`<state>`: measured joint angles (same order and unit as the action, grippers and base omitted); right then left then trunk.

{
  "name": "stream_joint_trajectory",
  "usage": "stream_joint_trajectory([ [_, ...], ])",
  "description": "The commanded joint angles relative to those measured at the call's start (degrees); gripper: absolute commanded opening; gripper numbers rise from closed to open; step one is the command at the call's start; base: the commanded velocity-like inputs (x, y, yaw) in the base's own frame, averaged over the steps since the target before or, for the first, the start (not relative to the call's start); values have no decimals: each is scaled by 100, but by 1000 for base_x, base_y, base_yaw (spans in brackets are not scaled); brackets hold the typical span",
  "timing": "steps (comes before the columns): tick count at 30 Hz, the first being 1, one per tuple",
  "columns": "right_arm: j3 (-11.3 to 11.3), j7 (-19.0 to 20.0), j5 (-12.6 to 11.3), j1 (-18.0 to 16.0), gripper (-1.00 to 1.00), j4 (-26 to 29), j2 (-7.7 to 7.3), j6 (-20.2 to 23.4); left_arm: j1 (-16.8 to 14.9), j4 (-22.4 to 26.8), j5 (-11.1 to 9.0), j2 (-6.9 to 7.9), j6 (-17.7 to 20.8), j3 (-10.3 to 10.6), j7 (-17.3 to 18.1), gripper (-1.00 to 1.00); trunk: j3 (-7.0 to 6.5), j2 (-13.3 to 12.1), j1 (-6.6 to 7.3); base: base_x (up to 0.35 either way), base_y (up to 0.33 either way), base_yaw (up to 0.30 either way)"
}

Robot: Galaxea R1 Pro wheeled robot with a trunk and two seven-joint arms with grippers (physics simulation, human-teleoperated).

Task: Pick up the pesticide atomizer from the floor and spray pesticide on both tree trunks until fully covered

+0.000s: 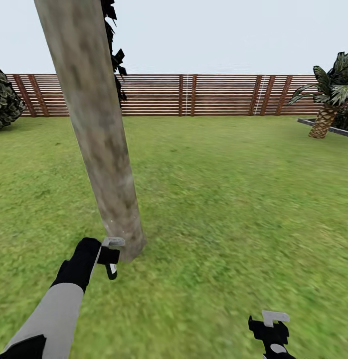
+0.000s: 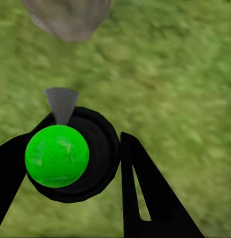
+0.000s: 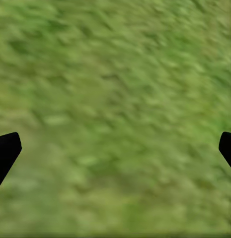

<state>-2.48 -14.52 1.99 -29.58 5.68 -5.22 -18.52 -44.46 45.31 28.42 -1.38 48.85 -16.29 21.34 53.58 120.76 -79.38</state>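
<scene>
The left pincer [image 1: 110, 257], black-fingered on a grey and black arm, is sitting low in the left of the head view, clenched on the small dark spray bottle with the light grey trigger head [image 1: 113, 243]; in the left wrist view that pesticide atomizer [image 2: 70, 153] is showing end-on as a dark round body with a bright green cap facing the camera, wedged between the two black fingers [image 2: 145, 193], its grey nozzle pointing away from the lens. The nozzle is aiming toward the thick, pale beige-grey mottled tree trunk [image 1: 94, 129], which is rising from the grass just beyond the bottle and leaning toward the upper left of the head view; its base [image 2: 68, 17] is appearing at the top edge of the left wrist view, straight ahead of the nozzle. So the trunk is lying directly in front of the left pincer and close by, its long axis running upward, and the coming sweep would, I judge, need to travel up along that column. The right pincer [image 1: 271, 331] is hanging released and empty at the lower right of the head view, well apart from the trunk, over the bright green lawn floor [image 3: 115, 109]. A red-brown slatted wooden fence [image 1: 219, 94] is closing the background.
</scene>
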Motion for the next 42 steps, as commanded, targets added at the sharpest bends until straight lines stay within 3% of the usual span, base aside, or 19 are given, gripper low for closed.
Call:
stream_joint_trajectory([
  [1, -24, -6, 21, -4, 100, -6, -1, -21, -6, 32, 45, -18, 43, -21, 55, -100, 5, 2, 1, 0, 0, -2],
  [3, -25, -7, 27, -4, 100, -10, -4, -21, -25, 64, 44, -388, 106, 2, 44, -100, 5, 2, 1, 0, 0, 0],
  [6, -21, 0, 29, -4, 100, -13, -12, -21, -79, 74, 42, -574, 127, 4, 39, -100, 5, 2, 1, 0, 0, 0],
  [8, -18, 1, 29, -4, 100, -14, -18, -21, -184, 85, 50, -538, 200, -23, 40, -100, 5, 2, 1, 0, 0, 0],
  [12, -16, 2, 30, 4, 100, -14, -22, -21, -273, 394, 31, 86, 544, -35, 49, -100, 5, 2, 1, 0, 0, 0],
  [13, -16, 2, 30, 5, 100, -14, -22, -21, -273, 418, 31, 110, 571, -25, 48, -100, 5, 2, 1, 0, 0, 0],
  [16, -17, 2, 30, 9, 100, -14, -23, -21, -330, 438, 33, -101, 602, -3, 47, -100, 5, 2, 1, 0, 0, 0],
  [17, -18, 2, 30, 11, 100, -14, -25, -21, -418, 442, 38, -369, 628, 5, 41, -100, 5, 2, 1, 0, 0, 0],
  [20, -18, 2, 30, 12, 100, -14, -30, -21, -595, 445, 42, -454, 792, 1, 38, -100, 5, 2, 1, 0, 0, 0],
  [21, -17, 2, 30, 12, 100, -14, -30, -21, -624, 451, 49, -424, 824, -3, 40, -100, 5, 2, 1, 0, 0, 0],
  [25, -17, 2, 30, 14, 100, -14, -31, -21, -705, 448, 25, 187, 897, -31, 47, -100, 5, 2, 1, 0, 0, 0],
  [26, -17, 2, 30, 14, 100, -14, -31, -21, -711, 447, 23, 237, 901, -23, 48, -100, 5, 2, 1, 0, 0, 0],
  [27, -16, 2, 30, 14, 100, -14, -31, -21, -718, 445, 23, 250, 909, -9, 50, -100, 5, 2, 1, 0, 0, 0],
  [32, -17, 2, 30, 14, 100, -14, -31, -21, -1009, 353, 39, -148, 931, 11, 47, -100, 5, 2, 1, 0, 0, 0],
  [33, -17, 2, 30, 13, 100, -14, -31, -21, -1087, 346, 44, -146, 948, 11, 46, -100, 5, 2, 1, 0, 0, 0],
  [36, -16, 2, 30, 14, 100, -14, -31, -21, -1163, 344, 68, 21, 964, 12, 46, -100, 5, 2, 1, 0, 0, 0],
  [38, -16, 2, 30, 14, 100, -14, -31, -21, -1174, 334, 57, 458, 967, 8, 52, -100, 5, 2, 1, 0, 0, 0],
  [39, -16, 2, 30, 14, 100, -14, -31, -21, -1173, 333, 56, 529, 968, 11, 53, -100, 5, 2, 1, 0, 0, 0],
  [42, -16, 2, 30, 14, 100, -14, -31, -21, -1174, 330, 55, 492, 968, 22, 55, -100, 5, 2, 1, 0, 0, 0],
])
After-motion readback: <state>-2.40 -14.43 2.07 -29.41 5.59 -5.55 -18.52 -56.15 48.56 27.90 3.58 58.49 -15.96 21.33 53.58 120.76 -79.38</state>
